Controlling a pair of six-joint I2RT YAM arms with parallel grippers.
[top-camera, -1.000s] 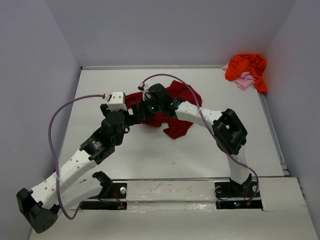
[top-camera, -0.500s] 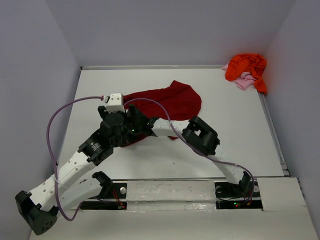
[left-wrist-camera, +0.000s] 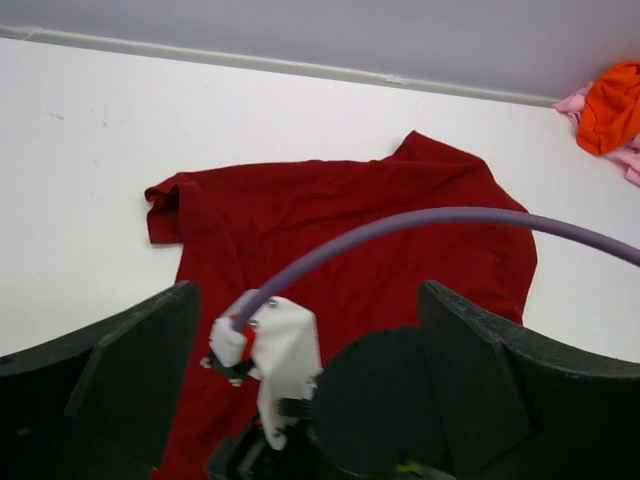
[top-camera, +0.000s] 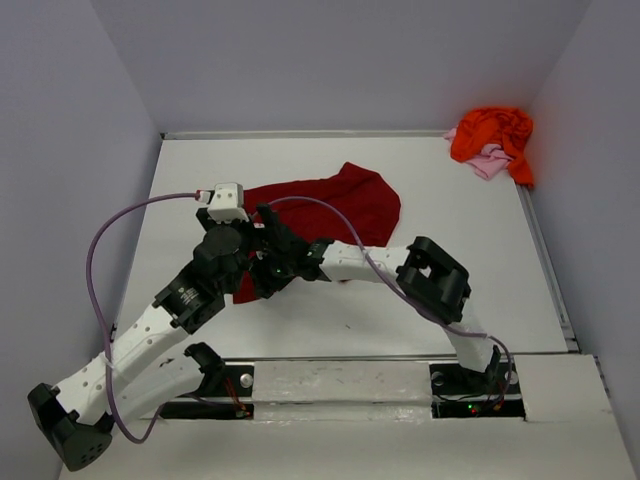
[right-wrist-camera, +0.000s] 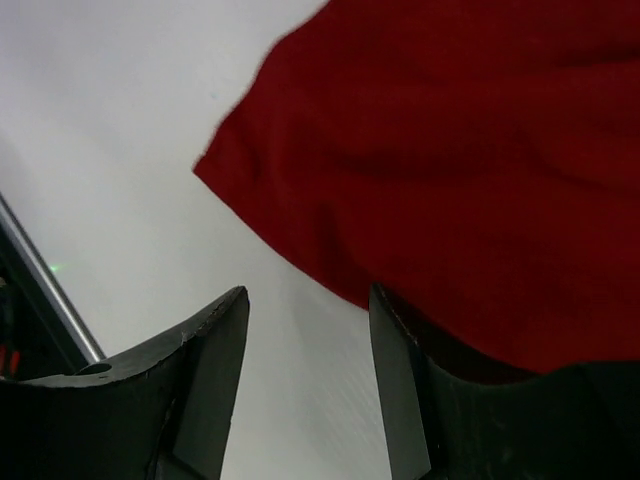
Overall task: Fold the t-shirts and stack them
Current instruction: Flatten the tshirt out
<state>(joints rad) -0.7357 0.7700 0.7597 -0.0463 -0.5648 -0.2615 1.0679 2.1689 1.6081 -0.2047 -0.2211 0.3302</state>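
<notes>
Working over a white surface (top-camera: pixel 450 290). Dealing with a red t-shirt (top-camera: pixel 365 195) lying rumpled but mostly flat, just ahead of the left pincer (left-wrist-camera: pixel 307 300), its near hem edging up to the right pincer (right-wrist-camera: pixel 307 290). Noting an orange t-shirt (top-camera: pixel 492 130) and a pink t-shirt (top-camera: pixel 488 163) bunched together, well beyond and to the right of both pincers. Holding both pincers spread, gripping nothing. Expecting light, limp cloth, sagging and wrinkling when lifted, not fragile; likely calling for pinching at hem corners or shoulders.

One crimson t-shirt (top-camera: pixel 350 200), one orange (top-camera: pixel 490 130), one pink (top-camera: pixel 488 165).
</notes>
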